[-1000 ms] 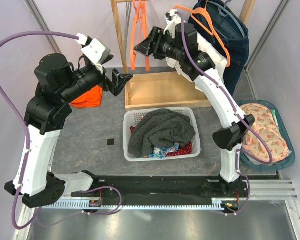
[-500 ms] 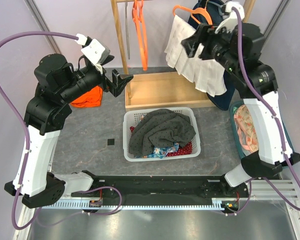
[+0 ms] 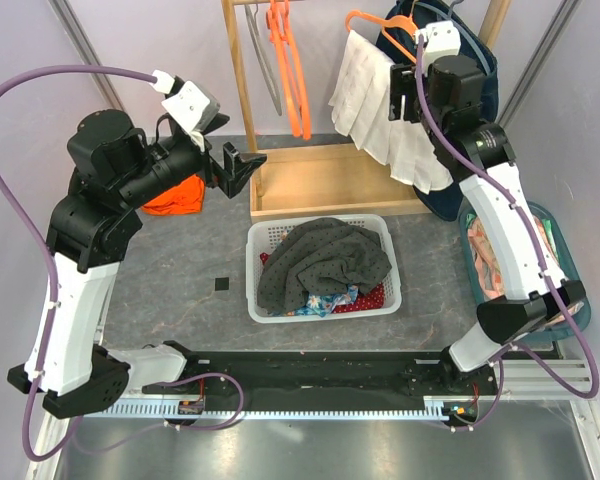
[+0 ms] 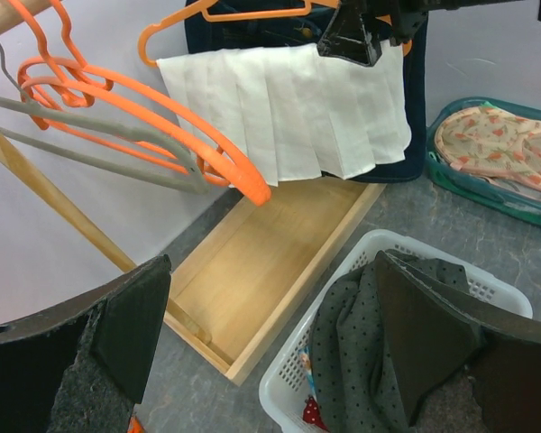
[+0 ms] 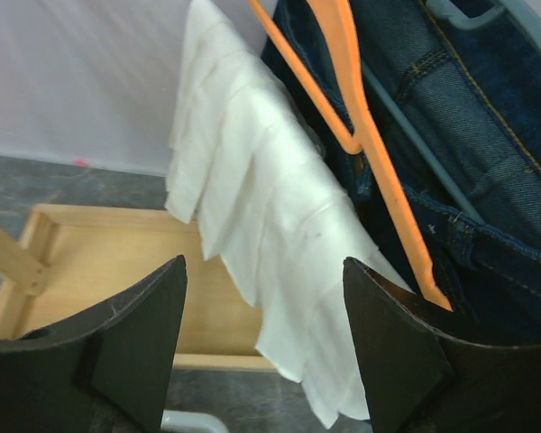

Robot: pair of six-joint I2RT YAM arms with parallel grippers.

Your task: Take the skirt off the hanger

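A white pleated skirt (image 3: 380, 115) hangs from an orange hanger (image 3: 378, 22) at the back right, in front of dark jeans (image 3: 475, 110). My right gripper (image 3: 402, 82) is open, level with the skirt's upper edge on its right side. In the right wrist view the skirt (image 5: 270, 244) and the hanger (image 5: 365, 126) lie beyond the spread right gripper (image 5: 266, 352), which holds nothing. My left gripper (image 3: 235, 165) is open above the table at the left, well away from the skirt (image 4: 288, 108); in its own view the left gripper (image 4: 270, 334) is empty.
A white basket (image 3: 252, 270) of grey dotted cloth stands mid-table, in front of a wooden tray (image 3: 325, 185). Empty orange hangers (image 3: 290, 70) hang on the wooden rack. A teal bin (image 3: 570, 300) with floral fabric stands at the right. An orange cloth (image 3: 175, 195) lies at the left.
My right arm swung from the empty hangers at the middle over to the right, up to the skirt's top, and its jaws opened wider. The left arm has not moved.
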